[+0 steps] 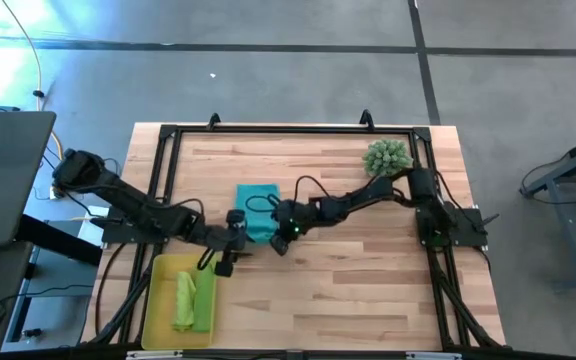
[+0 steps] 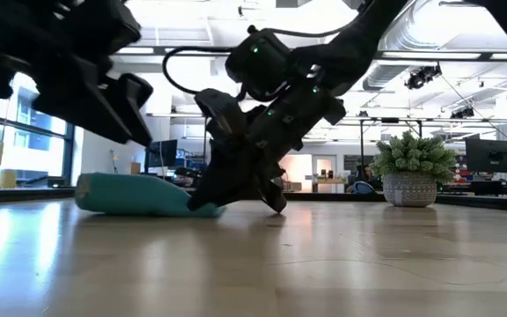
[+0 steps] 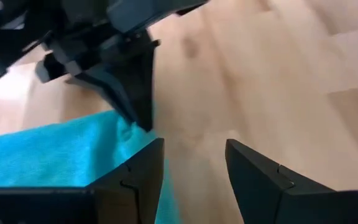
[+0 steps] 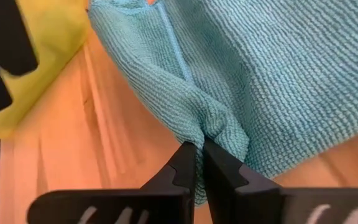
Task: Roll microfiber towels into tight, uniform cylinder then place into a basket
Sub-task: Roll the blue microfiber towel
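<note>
The teal microfiber towel (image 1: 257,205) lies on the wooden table a little left of centre, also seen as a low mound in the low view (image 2: 130,195). My right gripper (image 4: 199,149) is shut on it at its near right part (image 1: 280,236). My left gripper (image 3: 194,165) hovers open just left of that spot (image 1: 236,241), over the towel's near edge and above the table (image 2: 126,110), with nothing between its fingers. The yellow basket (image 1: 163,272) stands at the near left; lime green towels (image 1: 196,300) lie in it. My right gripper pinches a bunched-up fold of the teal towel (image 4: 213,127) between its two shut fingers, near the towel's near right corner. The fingers slant down at it from the table's right side. The fold is drawn up into a ridge, while the rest of the towel lies on the table.
A spiky green plant in a pot (image 1: 388,157) stands at the far right of the table. A black frame rail (image 1: 288,129) runs around the table. Bare wood (image 1: 348,290) stretches to the right of the basket.
</note>
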Action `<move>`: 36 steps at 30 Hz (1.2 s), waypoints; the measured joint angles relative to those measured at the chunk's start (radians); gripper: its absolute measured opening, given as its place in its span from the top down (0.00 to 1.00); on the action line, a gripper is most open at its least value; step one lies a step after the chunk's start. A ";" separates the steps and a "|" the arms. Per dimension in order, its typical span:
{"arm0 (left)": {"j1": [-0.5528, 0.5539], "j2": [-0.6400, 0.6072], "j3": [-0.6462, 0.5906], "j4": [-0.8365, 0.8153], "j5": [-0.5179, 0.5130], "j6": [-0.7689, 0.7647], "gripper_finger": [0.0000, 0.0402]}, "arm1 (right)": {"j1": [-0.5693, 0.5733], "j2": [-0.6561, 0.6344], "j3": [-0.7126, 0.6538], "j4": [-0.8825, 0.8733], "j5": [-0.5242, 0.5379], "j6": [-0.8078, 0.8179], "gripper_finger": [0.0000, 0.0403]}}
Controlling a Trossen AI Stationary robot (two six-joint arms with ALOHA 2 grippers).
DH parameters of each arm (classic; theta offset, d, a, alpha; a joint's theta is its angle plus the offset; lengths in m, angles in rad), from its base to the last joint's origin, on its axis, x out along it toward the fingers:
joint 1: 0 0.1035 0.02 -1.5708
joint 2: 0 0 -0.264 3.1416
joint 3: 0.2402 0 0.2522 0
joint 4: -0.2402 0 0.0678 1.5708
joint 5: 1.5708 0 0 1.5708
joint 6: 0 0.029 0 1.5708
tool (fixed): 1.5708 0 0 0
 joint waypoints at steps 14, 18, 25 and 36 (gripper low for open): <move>0.211 0.028 0.000 0.080 0.080 0.038 0.60 | -0.071 -0.172 -0.004 -0.481 0.224 -0.229 0.97; 0.233 0.101 0.001 0.190 0.093 0.083 0.60 | -0.069 -0.176 -0.004 -0.502 0.245 -0.240 0.97; 0.237 0.230 0.001 0.283 0.062 0.154 0.60 | -0.070 -0.176 -0.004 -0.499 0.246 -0.240 0.97; 0.275 0.303 0.000 0.295 -0.115 0.169 0.60 | -0.071 -0.176 -0.005 -0.486 0.246 -0.248 0.97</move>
